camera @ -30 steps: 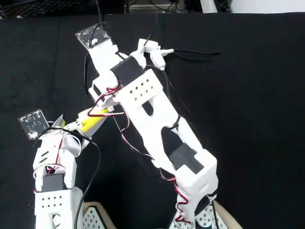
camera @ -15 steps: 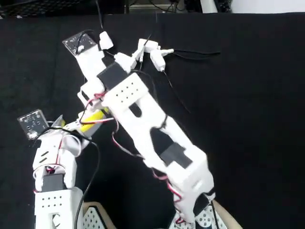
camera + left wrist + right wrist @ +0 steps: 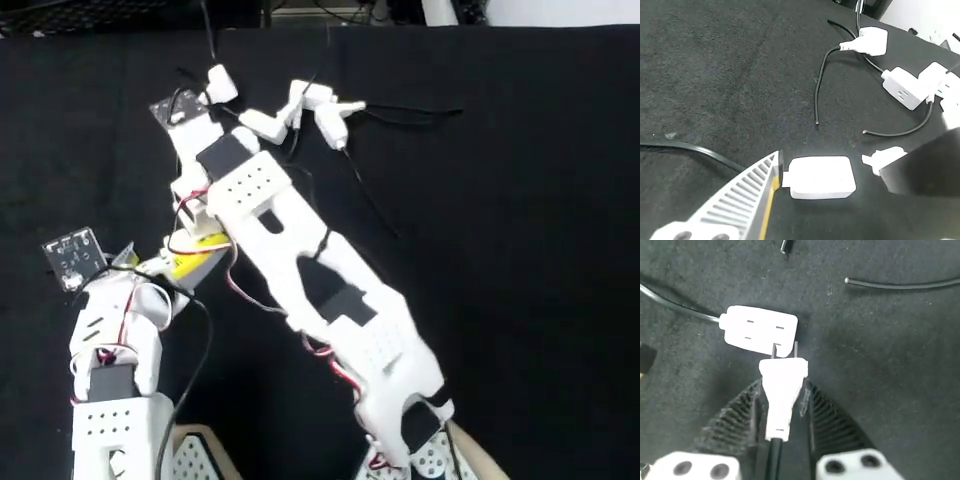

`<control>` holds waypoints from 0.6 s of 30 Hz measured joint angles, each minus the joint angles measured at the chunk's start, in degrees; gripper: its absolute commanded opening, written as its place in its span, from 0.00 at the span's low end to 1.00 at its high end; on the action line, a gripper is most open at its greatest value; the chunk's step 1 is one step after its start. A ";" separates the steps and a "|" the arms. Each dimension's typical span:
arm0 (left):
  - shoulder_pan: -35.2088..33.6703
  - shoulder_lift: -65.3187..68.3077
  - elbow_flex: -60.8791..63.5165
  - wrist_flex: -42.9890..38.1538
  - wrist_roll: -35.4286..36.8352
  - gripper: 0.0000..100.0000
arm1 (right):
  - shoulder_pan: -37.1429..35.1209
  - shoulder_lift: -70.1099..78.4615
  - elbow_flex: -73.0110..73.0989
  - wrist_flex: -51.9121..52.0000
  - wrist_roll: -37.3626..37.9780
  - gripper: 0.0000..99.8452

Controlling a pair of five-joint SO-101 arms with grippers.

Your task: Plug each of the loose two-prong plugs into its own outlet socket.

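My right gripper (image 3: 782,386) is shut on a white two-prong plug (image 3: 783,377). The plug's prongs sit right at the edge of a white outlet socket block (image 3: 760,329) that lies flat on the black cloth with a black cable leading off it. The left wrist view shows the same socket block (image 3: 822,177) with the held plug (image 3: 882,159) just beside it. One yellow-edged finger (image 3: 747,192) of my left gripper (image 3: 190,258) rests near the block's other end, open and holding nothing. The right arm (image 3: 300,270) stretches across the table and covers the block from above.
Several other white plugs and sockets lie at the back: one (image 3: 220,82) near the right wrist, a cluster (image 3: 318,100) further right, and a socket block (image 3: 902,87) and a plug (image 3: 870,41). Loose black cables (image 3: 820,85) trail over the cloth.
The right arm has swung left and slightly nearer, carrying the plug toward the socket block by the left gripper. The left arm has hardly moved.
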 measured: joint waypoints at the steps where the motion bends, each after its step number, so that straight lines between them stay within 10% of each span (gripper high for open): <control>1: 0.00 0.00 0.00 0.00 0.00 0.61 | 0.00 0.09 0.00 0.00 0.26 0.01; 18: -0.62 -0.18 0.00 0.35 0.09 0.61 | 8.97 0.88 -13.89 5.19 1.93 0.01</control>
